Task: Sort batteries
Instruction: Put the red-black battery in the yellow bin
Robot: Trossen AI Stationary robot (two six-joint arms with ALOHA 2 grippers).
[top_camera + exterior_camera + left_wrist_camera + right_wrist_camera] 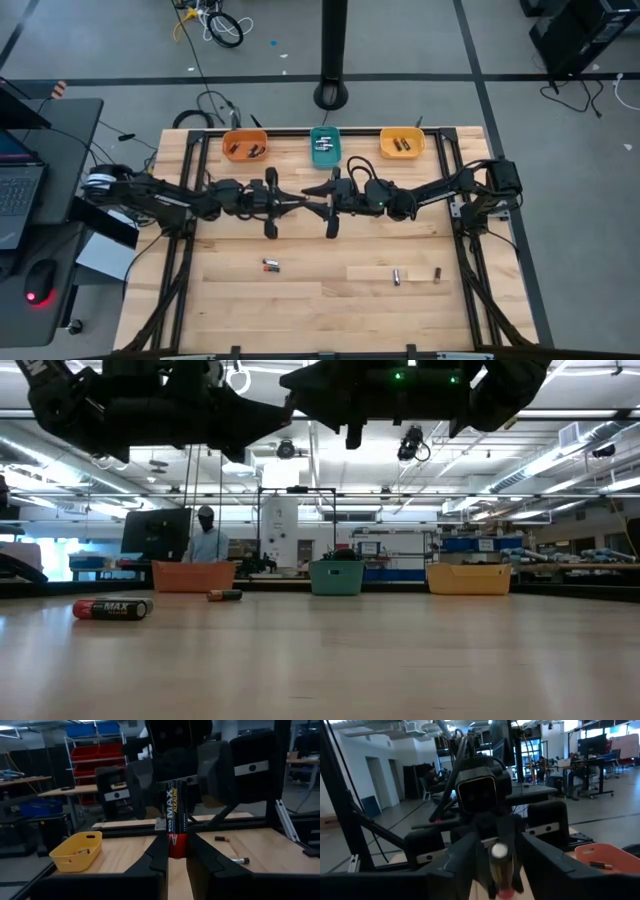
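Orange bin [243,145], teal bin [324,146] and yellow bin [402,143] each hold batteries. Left gripper [176,851] clamps a level battery [176,820] mid-bench; right gripper [496,870] stands parted around its far end.

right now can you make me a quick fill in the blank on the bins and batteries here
1. The left tool is shut on a black and red ____.
2. Between the orange bin and the yellow bin sits the ____ bin.
3. The number of loose batteries lying on the table in the high view is ____.
4. The right tool fingers stand ____ around the battery's end.

Missing words: battery; teal; four; open
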